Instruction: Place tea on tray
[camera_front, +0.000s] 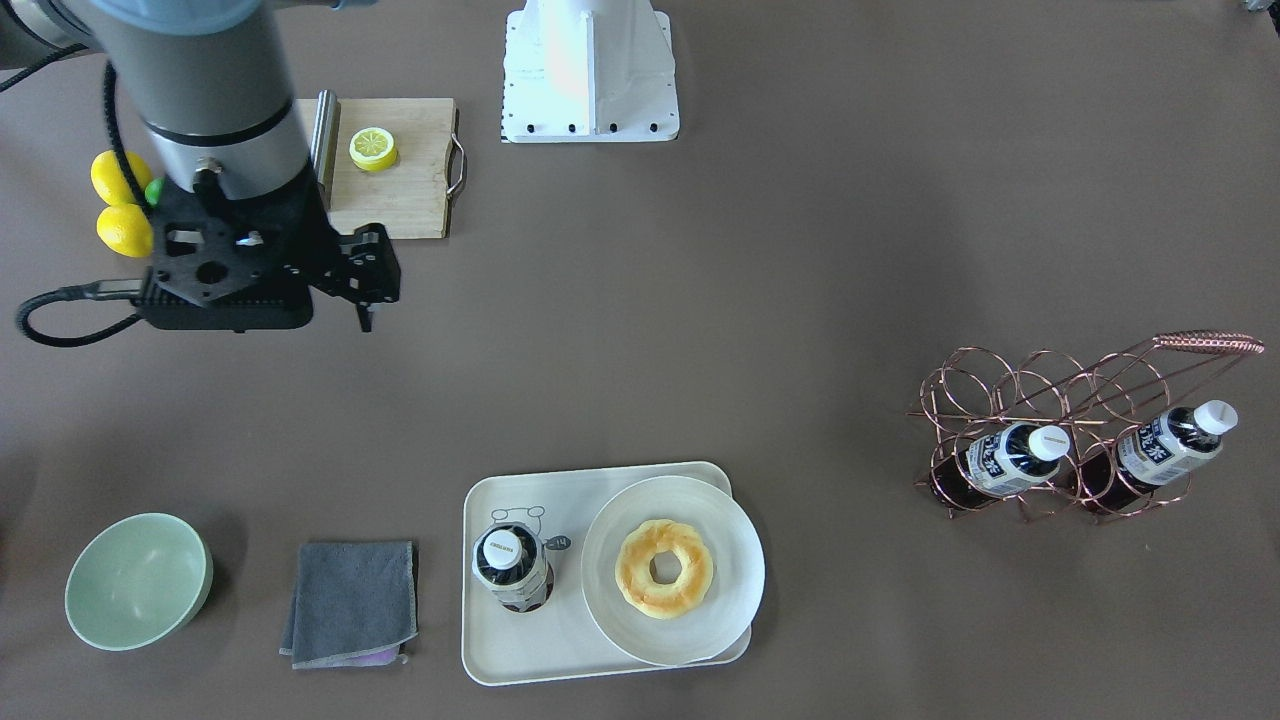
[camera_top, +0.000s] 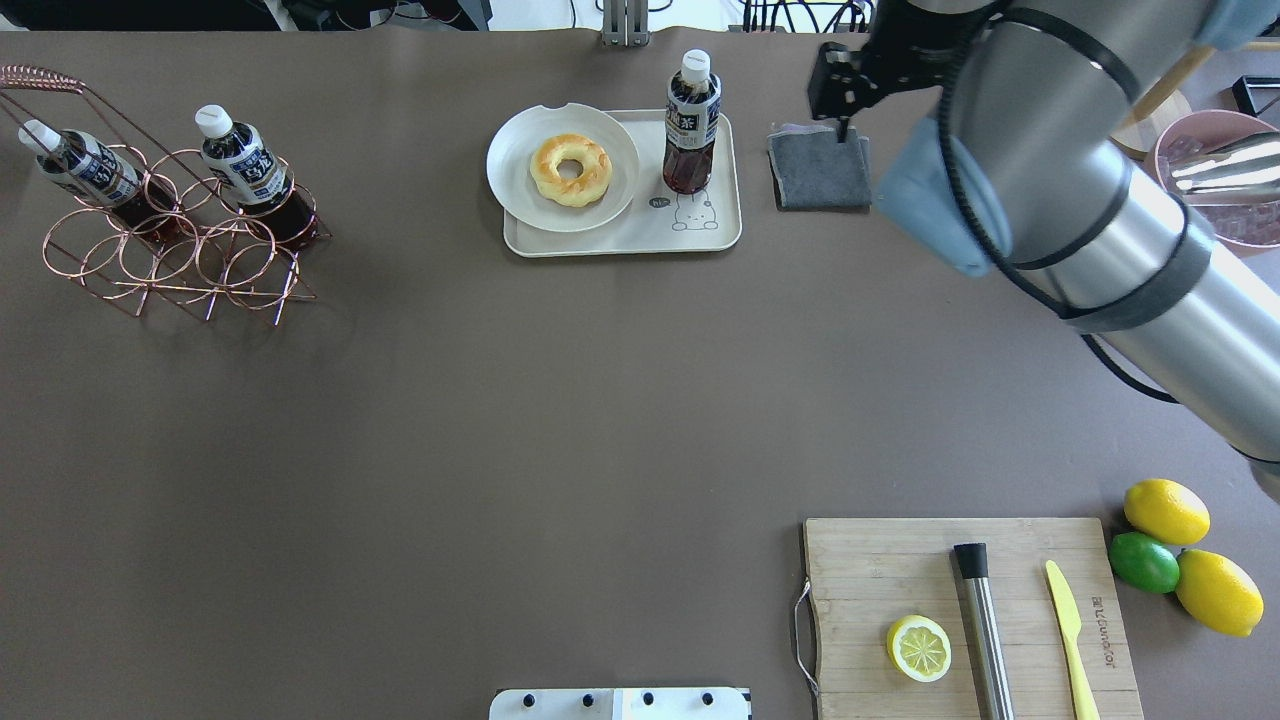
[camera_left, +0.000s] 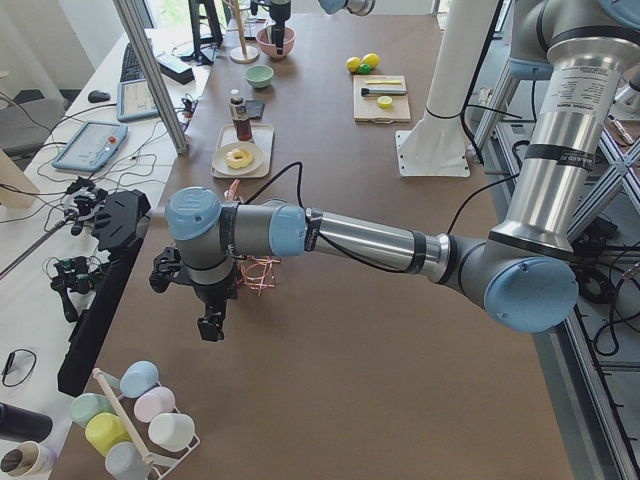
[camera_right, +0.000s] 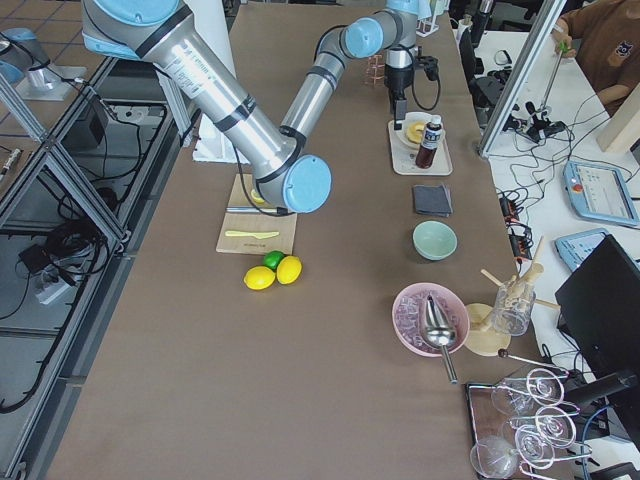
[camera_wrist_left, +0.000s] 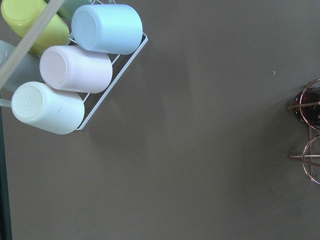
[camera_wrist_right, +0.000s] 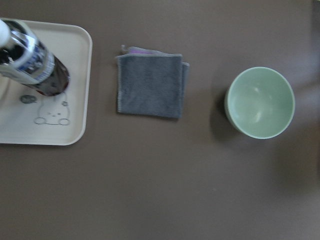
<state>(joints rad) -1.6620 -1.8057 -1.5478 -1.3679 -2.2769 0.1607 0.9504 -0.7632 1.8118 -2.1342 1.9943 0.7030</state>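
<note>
On the tray (camera_front: 560, 650), the tea (camera_front: 512, 568) upright beside the plate (camera_front: 735, 580).

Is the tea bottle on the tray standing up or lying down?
Standing up. The tea rests on its base on the tray, not sideways.

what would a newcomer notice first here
A tea bottle stands upright on the cream tray, beside a doughnut on a white plate. On the robot's left side of the table, a copper wire rack holds two more bottles like it.
</note>
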